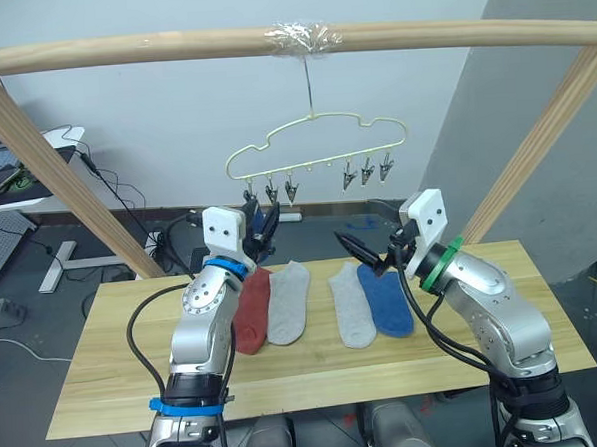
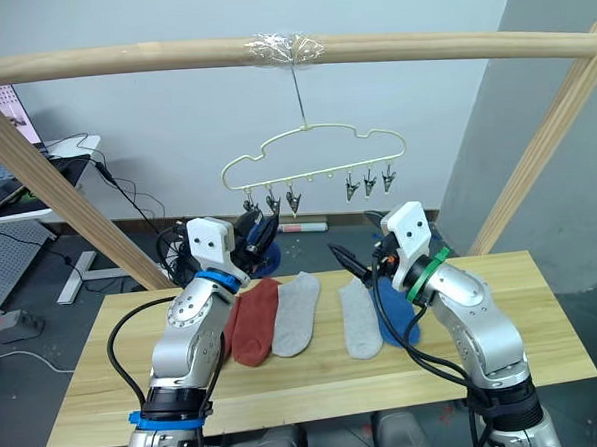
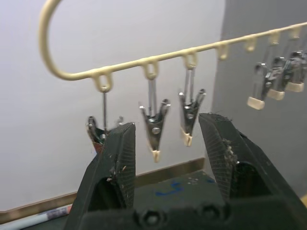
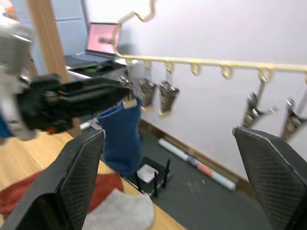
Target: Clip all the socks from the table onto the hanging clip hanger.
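The cream clip hanger hangs by its hook from the top pole, with a row of grey metal clips under it. A blue sock dangles from a clip at the hanger's left end. My left gripper is raised just under those left clips, open, with nothing between its fingers. On the table lie two rust-red socks, two grey socks and another blue sock. My right gripper hovers open above the right pair.
A round wooden pole frame spans the table, with slanted legs at both back corners. A desk with a laptop and cables stands at the far left. The table's front strip is bare wood.
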Robot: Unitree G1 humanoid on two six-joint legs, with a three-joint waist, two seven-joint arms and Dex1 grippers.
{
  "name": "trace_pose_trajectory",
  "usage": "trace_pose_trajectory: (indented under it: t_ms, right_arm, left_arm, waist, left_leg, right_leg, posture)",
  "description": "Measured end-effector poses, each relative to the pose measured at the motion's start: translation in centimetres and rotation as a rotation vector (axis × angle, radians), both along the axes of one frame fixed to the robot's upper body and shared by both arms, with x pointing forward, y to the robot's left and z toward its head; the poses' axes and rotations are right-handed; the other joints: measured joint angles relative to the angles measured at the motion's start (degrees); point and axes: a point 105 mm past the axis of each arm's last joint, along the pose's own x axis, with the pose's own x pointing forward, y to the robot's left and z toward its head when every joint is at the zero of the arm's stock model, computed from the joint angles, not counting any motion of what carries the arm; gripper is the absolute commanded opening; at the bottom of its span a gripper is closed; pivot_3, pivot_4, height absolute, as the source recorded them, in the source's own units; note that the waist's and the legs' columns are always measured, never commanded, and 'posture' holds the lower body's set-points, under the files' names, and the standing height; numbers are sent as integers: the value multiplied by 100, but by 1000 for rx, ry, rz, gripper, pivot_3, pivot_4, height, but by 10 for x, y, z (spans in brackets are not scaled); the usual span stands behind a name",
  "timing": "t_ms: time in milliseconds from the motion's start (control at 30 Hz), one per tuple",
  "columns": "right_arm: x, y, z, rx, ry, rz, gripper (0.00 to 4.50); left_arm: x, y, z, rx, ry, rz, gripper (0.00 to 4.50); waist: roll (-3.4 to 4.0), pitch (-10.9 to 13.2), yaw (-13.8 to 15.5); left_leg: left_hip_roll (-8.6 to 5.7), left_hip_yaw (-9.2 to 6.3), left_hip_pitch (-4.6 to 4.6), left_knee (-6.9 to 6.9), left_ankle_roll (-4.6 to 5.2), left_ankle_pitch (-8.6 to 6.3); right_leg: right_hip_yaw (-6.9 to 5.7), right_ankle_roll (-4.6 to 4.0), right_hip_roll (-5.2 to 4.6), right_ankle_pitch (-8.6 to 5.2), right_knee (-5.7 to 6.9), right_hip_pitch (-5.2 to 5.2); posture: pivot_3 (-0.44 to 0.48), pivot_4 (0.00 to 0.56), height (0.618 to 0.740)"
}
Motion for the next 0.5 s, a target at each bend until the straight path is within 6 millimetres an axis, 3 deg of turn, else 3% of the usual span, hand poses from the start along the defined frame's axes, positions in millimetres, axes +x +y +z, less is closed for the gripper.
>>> trace_pose_trajectory:
  t_ms: [500]
  right_arm:
    - [-5, 7, 12, 21, -23, -12, 4500]
  left_arm:
    - [25, -4, 2, -14, -31, 11, 2290]
  waist:
    - [0, 0, -10]
  left_leg:
    - [0, -2, -4, -2, 0, 0]
  right_leg:
    - [-2, 2, 0, 0, -4, -2]
  posture:
    - [-116, 119, 740]
